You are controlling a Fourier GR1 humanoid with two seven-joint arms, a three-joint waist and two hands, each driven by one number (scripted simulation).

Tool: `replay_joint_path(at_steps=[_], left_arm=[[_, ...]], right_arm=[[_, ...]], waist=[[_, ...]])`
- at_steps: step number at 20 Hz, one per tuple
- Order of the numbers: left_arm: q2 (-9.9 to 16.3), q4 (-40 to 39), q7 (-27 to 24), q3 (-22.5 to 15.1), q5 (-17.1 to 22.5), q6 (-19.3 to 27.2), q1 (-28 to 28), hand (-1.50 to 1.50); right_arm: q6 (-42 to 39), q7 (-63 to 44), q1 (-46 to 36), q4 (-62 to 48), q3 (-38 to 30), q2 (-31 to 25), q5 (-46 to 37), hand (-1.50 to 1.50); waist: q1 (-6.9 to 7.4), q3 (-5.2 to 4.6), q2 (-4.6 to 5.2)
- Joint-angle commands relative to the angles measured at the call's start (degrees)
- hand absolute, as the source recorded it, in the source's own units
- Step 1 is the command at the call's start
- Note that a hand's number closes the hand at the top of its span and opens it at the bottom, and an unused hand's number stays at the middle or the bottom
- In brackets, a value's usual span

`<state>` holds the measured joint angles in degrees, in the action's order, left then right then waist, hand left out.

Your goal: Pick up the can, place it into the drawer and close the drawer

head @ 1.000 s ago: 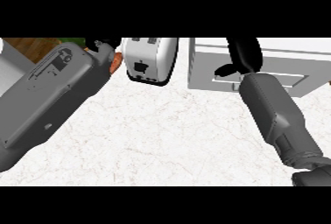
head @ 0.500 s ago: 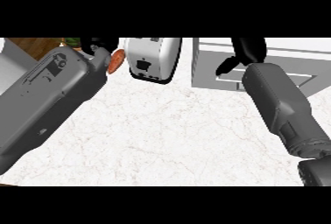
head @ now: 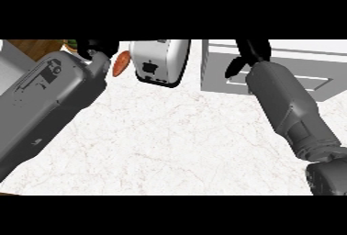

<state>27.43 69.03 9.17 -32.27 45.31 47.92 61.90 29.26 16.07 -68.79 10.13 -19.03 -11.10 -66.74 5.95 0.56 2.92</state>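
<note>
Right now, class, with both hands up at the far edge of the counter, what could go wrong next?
1. No can is visible, so whether it is held cannot be checked.
2. The right hand sits over the drawer unit, mostly cut off by the view's edge; a placement there would be hard to see.
3. The left forearm passes close to the toaster and could nudge it.

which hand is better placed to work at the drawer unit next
Right, likely. The right hand already hangs over the grey drawer unit at the view's upper right. The left hand is just to the left of the toaster, by an orange object. No can is visible.
</note>
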Motion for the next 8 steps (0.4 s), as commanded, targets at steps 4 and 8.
replay_joint_path(at_steps=[4, 8], left_arm=[[0.96, 2.2, 1.87, 0.2, -0.18, 0.67, 0.27, -1.5], [1.36, 4.2, 1.95, -0.47, -0.82, 0.69, -2.47, -1.5]], right_arm=[[-6.66, 6.58, -3.57, 2.2, -13.98, 0.48, 15.23, -1.5], [-7.82, 8.65, -3.25, 1.75, -15.58, -0.57, 16.77, -1.5]], waist=[[0.09, -0.14, -1.21], [0.09, -0.35, -1.0]])
